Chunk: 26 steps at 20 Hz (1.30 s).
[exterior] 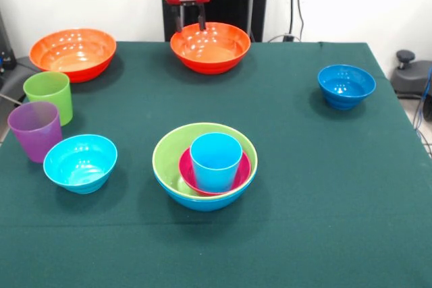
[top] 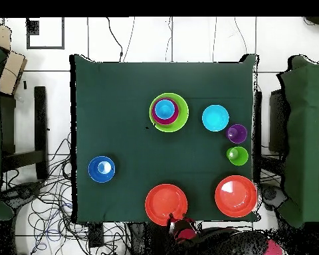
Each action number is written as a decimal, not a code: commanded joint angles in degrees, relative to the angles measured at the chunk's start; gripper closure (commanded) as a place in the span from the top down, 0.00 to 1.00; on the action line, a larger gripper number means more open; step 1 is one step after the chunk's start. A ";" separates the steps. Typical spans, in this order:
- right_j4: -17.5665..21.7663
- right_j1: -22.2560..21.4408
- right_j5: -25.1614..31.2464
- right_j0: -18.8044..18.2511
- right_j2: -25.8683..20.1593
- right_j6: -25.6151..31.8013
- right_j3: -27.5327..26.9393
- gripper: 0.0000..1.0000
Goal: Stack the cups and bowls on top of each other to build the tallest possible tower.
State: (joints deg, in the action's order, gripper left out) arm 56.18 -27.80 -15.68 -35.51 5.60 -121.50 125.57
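Note:
The tower stands at the table's middle front: a large blue bowl (exterior: 202,202), a lime green bowl (exterior: 169,156) in it, a magenta small bowl (exterior: 185,173), and a light blue cup (exterior: 216,161) upright on top; it also shows in the overhead view (top: 169,112). My gripper (exterior: 191,25) hangs open at the far rim of an orange bowl (exterior: 210,46), a finger (exterior: 201,18) just over the rim. It holds nothing. In the overhead view the gripper (top: 173,219) is at that bowl's (top: 166,204) edge nearest the base.
A second orange bowl (exterior: 73,52) (top: 236,196), a lime green cup (exterior: 48,94) (top: 237,156), a purple cup (exterior: 35,128) (top: 236,133) and a cyan small bowl (exterior: 80,162) (top: 215,118) stand at the left. A dark blue small bowl (exterior: 346,85) (top: 102,169) stands alone at the right.

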 commanded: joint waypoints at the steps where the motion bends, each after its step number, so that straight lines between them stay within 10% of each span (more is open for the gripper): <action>1: -1.83 -1.92 5.41 -2.84 -7.39 -4.47 -6.67 1.00; 10: -2.85 -7.66 13.68 -9.55 -15.18 -1.32 -3.38 1.00; 26: -3.86 -3.97 7.11 0.10 -6.85 -5.26 -5.93 1.00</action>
State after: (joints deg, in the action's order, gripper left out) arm 55.27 -35.03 -7.78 -38.61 0.51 -121.50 125.57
